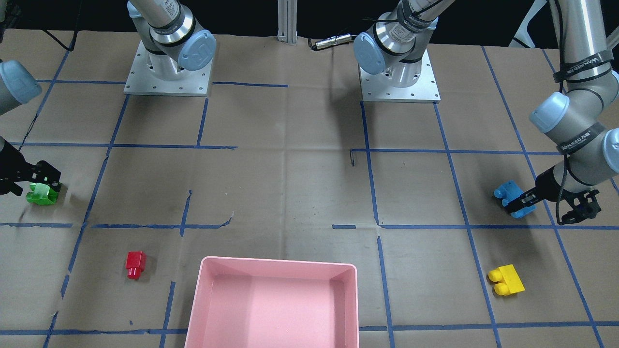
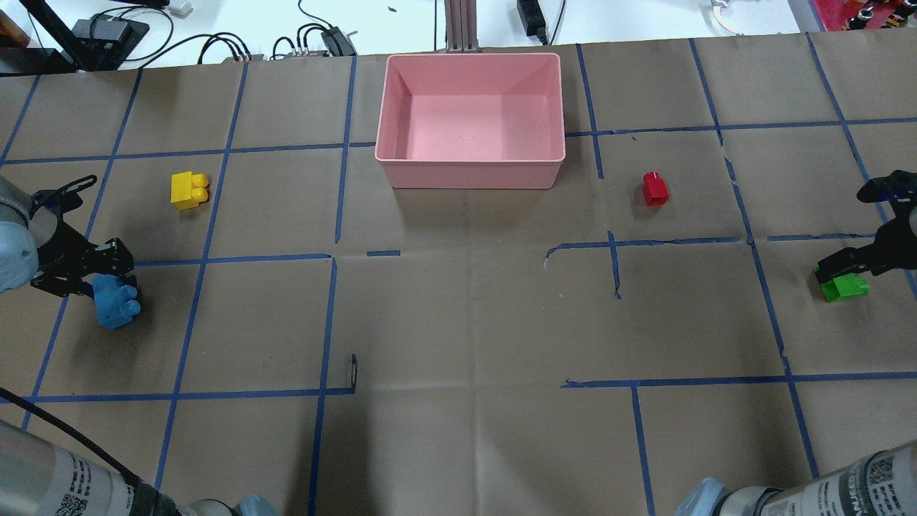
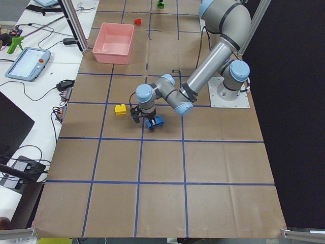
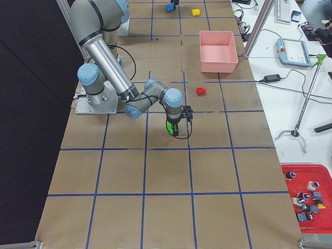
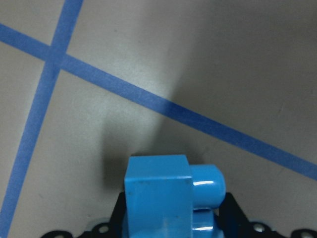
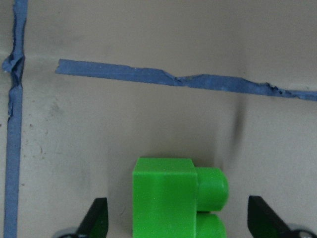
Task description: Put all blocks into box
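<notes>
Overhead exterior is where I am seeing my left pincer (image 2: 107, 287) gripping the light-blue block (image 2: 117, 306) near the left edge of the bench (image 2: 458, 322); the box (image 2: 473, 177) is sitting well forward and rightward of it. My right pincer (image 2: 842, 272) is straddling the green block (image 2: 845, 289), jaws apart.

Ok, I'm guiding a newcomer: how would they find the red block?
Find the pink box at the far edge of the table. On the robot's right of it lies the red block, by itself. It is the smallest block, the only red one.
</notes>
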